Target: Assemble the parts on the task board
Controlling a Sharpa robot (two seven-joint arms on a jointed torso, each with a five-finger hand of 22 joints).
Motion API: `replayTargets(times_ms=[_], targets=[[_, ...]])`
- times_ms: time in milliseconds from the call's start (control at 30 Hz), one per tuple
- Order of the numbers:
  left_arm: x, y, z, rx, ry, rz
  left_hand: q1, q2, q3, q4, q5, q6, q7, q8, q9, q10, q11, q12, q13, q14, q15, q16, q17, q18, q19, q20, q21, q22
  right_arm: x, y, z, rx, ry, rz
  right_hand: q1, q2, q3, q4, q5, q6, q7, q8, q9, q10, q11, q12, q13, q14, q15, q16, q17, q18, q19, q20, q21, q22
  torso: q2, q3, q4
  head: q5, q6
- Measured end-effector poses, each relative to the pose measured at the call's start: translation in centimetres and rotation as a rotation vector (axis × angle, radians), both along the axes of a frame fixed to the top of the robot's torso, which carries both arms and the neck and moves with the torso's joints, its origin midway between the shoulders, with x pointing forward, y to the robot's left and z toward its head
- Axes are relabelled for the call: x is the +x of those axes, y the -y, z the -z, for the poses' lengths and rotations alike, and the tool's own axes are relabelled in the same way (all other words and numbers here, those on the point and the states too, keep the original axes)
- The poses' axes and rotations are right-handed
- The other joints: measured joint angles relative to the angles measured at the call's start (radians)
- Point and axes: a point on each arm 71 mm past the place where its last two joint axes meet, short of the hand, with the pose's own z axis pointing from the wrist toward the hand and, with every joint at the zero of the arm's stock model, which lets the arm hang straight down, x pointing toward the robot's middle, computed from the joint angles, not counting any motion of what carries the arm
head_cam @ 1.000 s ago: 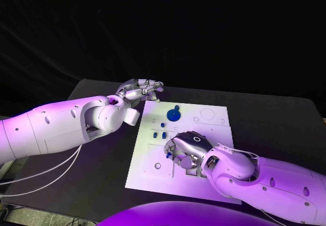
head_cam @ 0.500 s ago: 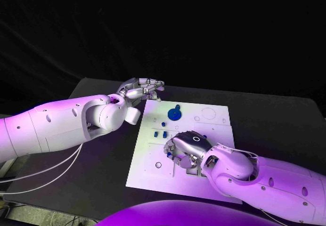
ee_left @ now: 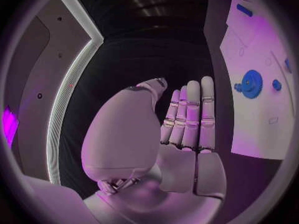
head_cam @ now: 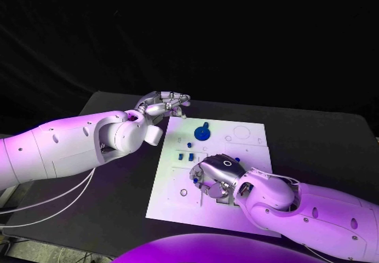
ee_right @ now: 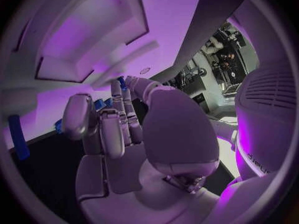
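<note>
The white task board [head_cam: 245, 143] lies in the middle of the black desk [head_cam: 332, 142] and carries the parts: a round blue gear [head_cam: 202, 132] stands near the board's far edge, left of the middle, and two small blue pieces [head_cam: 185, 157] sit side by side nearer the board's left edge, just beyond the right hand. The left wrist view shows the same gear [ee_left: 251, 83] with a smaller blue piece [ee_left: 276, 84] just beside it on the board [ee_left: 255, 129]. The right hand [head_cam: 219, 174] rests low over the middle of the board with its fingers curled downward; small blue pieces [ee_right: 99, 104] show at its fingertips in the right wrist view, but whether it grips any of them cannot be told. The left hand [head_cam: 164, 104] hovers above the desk just off the board's far left corner, holding nothing, its fingers [ee_left: 190, 114] straight and side by side in the left wrist view. Compared with a second ago, the right hand has shifted slightly toward the board's near edge, while the left hand, the gear and the two small pieces sit where they were.
</note>
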Motion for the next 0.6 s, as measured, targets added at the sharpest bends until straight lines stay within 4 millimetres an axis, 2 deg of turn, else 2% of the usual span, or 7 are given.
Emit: replayTargets(times_ms=[167,400,600], targets=[[0.0,0.0,0.0,0.001,-0.001,-0.001,0.000,0.000,0.000,0.000,0.000,0.000,0.000,0.000,0.000,0.000,0.000,0.000,0.000,0.000,0.000,0.000,0.000,0.000,0.000,0.000,0.000,0.000,0.0,0.2,0.1,0.007,0.001,0.006,-0.007,-0.007,-0.002,-0.008,0.000,-0.056,0.007,-0.031,-0.013,-0.060,0.014,-0.022,-0.025,0.000,0.010,-0.011,-0.025,0.000,-0.017,0.017,-0.045,-0.008,0.000,0.0000,0.0000,-0.002,0.003],[0.0,-0.1,0.0,0.001,-0.002,-0.001,0.000,0.000,0.000,0.000,0.000,0.000,0.000,0.000,0.000,0.000,0.000,0.000,0.000,0.000,0.000,0.000,0.000,0.000,0.000,0.000,0.000,0.000,-0.3,1.2,-0.3,0.029,0.010,0.023,-0.007,-0.007,-0.002,-0.008,0.000,-0.058,0.006,-0.031,-0.014,-0.062,0.016,-0.019,-0.024,0.000,0.010,-0.011,-0.032,0.000,-0.017,0.017,-0.049,-0.011,0.000,0.0006,0.0000,-0.004,0.007],[0.0,-0.1,0.0,0.002,-0.003,-0.001,0.000,0.000,0.000,0.000,0.000,0.000,0.000,0.000,0.000,0.000,0.000,0.000,0.000,0.000,0.000,0.000,0.000,0.000,0.000,0.000,0.000,-0.001,-0.1,2.9,-1.8,0.057,0.027,0.052,-0.007,-0.007,-0.002,-0.008,0.000,-0.058,0.006,-0.031,-0.014,-0.062,0.016,-0.013,-0.024,0.000,0.010,-0.011,-0.034,0.000,-0.017,0.017,-0.049,-0.009,-0.001,0.0004,-0.0006,-0.009,0.012]])
